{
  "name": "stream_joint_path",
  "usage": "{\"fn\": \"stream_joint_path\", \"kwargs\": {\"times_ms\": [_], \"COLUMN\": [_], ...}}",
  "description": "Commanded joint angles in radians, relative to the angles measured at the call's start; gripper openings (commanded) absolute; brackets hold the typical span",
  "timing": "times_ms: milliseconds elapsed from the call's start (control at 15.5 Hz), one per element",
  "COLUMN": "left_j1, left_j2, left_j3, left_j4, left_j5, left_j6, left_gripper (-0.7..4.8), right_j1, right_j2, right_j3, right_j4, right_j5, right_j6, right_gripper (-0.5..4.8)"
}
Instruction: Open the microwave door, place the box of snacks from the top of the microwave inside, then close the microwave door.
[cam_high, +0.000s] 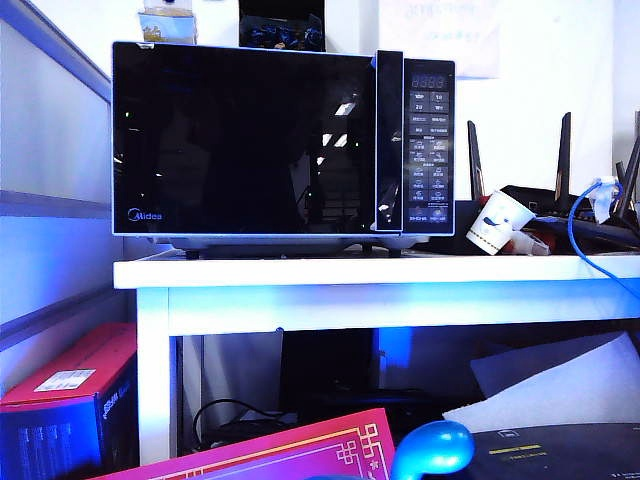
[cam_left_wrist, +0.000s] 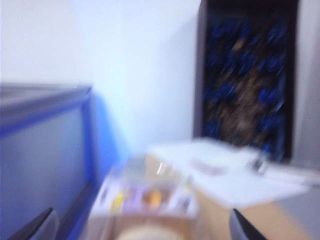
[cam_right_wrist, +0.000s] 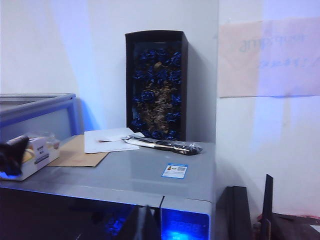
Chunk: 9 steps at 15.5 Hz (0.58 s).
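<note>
The box of snacks (cam_left_wrist: 145, 197) sat on top of the microwave (cam_high: 283, 140), at the far left end of its grey roof, just beside a sheet of brown card (cam_right_wrist: 77, 152) with white papers (cam_right_wrist: 110, 140) lying on it. In the exterior view only its lower part showed above the casing, at the top edge of the picture. The microwave door (cam_high: 243, 140) looked shut, flush with the button panel (cam_high: 429, 150), so judging by this the door step was either done and undone or not yet made; the pictures could not settle which.

The left gripper (cam_left_wrist: 142, 227) was up at the box, its two dark fingertips (cam_left_wrist: 245, 227) spread wide on either side of it, nothing between them yet. That view was badly blurred, so whether a finger touched the box could not be told. The right gripper (cam_right_wrist: 141, 225) hung in front of the microwave's top edge near the panel, pressed together and empty.

To take the box well, the left claw would best straddle its narrow sides squarely and low, then close gently, since the thin see-through walls would likely flex. The card and papers beside it could be dragged along. The black box of blue roses (cam_right_wrist: 157, 85) stood upright against the wall, well apart, and needed no attention.
</note>
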<state>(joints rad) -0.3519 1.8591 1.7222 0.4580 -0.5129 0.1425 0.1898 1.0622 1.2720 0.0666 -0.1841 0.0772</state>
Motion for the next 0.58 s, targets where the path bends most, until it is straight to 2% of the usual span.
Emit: {"fn": "stream_joint_path", "kwargs": {"times_ms": [64,257,451,579], "left_j1": [0.000,0.000,0.006,0.007], "left_j2": [0.005,0.016,0.016,0.026], "left_j3": [0.001,0.001,0.001,0.001], "left_j4": [-0.053,-0.061,-0.098,-0.110], "left_j5": [-0.026,-0.065,-0.082,-0.080], "left_j6": [0.006,-0.009,-0.100,-0.120], "left_gripper": [4.79,4.79,4.79,4.79], "right_j1": [0.000,0.000,0.000,0.000], "right_j2": [-0.003,-0.003,-0.003,-0.003], "right_j3": [0.005,0.005,0.005,0.005], "right_j4": [0.020,0.021,0.021,0.021], "right_j5": [-0.002,-0.002,-0.002,-0.002], "right_j6": [-0.003,-0.003,-0.003,-0.003], "right_gripper": [-0.06,-0.06,-0.06,-0.06]}}
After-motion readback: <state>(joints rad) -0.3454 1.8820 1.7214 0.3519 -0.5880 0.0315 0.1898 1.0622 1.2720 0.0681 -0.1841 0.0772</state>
